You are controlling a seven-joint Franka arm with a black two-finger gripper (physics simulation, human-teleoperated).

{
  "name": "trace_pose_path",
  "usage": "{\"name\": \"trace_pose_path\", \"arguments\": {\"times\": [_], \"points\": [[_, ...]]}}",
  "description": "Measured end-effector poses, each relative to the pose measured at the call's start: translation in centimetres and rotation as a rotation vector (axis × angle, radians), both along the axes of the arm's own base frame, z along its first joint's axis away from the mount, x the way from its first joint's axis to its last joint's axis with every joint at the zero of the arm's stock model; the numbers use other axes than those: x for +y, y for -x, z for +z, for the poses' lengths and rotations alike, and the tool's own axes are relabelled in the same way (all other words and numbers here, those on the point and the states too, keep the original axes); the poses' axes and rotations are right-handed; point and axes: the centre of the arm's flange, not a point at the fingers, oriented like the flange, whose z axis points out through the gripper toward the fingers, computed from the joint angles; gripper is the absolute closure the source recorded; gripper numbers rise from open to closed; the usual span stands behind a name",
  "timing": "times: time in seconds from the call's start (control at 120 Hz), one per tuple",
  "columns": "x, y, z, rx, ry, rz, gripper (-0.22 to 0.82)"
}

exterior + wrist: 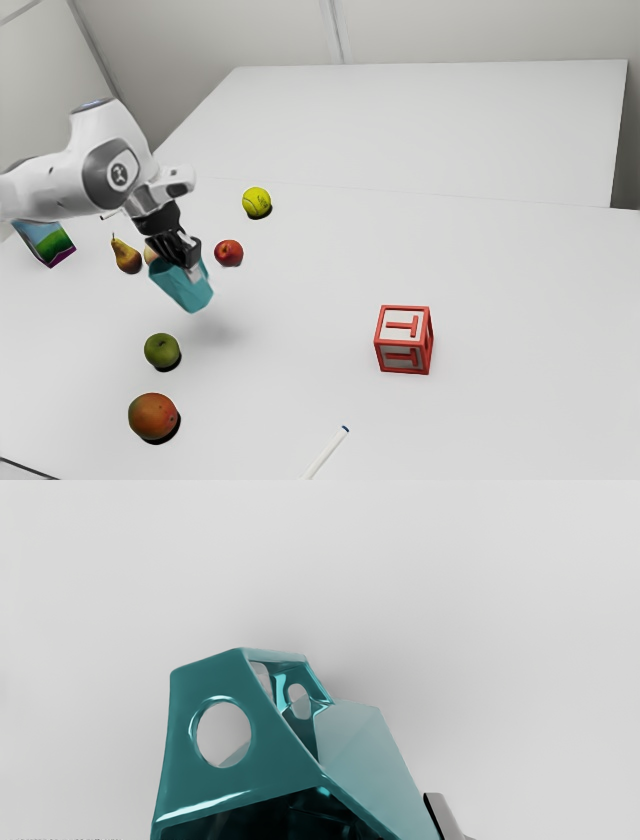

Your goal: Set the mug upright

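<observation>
White worktop (pixel 300 330) in the exterior view, edge off at 7 o'clock from the mug (pixel 183 290), open room toward 3! Tool (pixel 190 268) clamped on that mug, tilted, aloft; an off-centre pinch could let it swing. Green apple (pixel 162 350) near 7, red apple (pixel 229 253) 2: wide turns risk knocks.

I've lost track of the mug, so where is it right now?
Toward the exterior view's left, the teal mug is held tilted in the gripper, above the table, appearing between the red apple and the green apple.
</observation>
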Motion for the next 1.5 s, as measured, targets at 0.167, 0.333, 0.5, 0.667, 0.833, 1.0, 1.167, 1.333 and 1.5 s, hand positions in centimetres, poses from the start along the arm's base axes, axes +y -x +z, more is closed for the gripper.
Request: {"name": "trace_pose_path", "arguments": {"times": [0.167,0.333,0.5,0.667,0.833,1.0,1.167,1.333,1.5], "points": [[-0.2,-0.4,-1.7,-0.046,-0.080,0.030,0.78],[-0.7,-1.2,-3.2,-0.106,-0.116,0.060,0.78],[-0.9,-1.5,-4.4,-0.118,-0.124,0.096,0.78],[-1.2,-1.6,-5.7,-0.090,-0.124,0.125,0.78],[-1.4,-1.7,-6.6,-0.071,-0.123,0.148,0.78],[-1.6,-1.8,-7.6,-0.055,-0.122,0.167,0.78],[-1.7,-1.9,-8.1,-0.048,-0.120,0.184,0.75],[-1.7,-2.0,-7.2,-0.063,-0.107,0.197,0.60],[-1.7,-2.2,-5.3,-0.094,-0.086,0.216,0.29]]}}
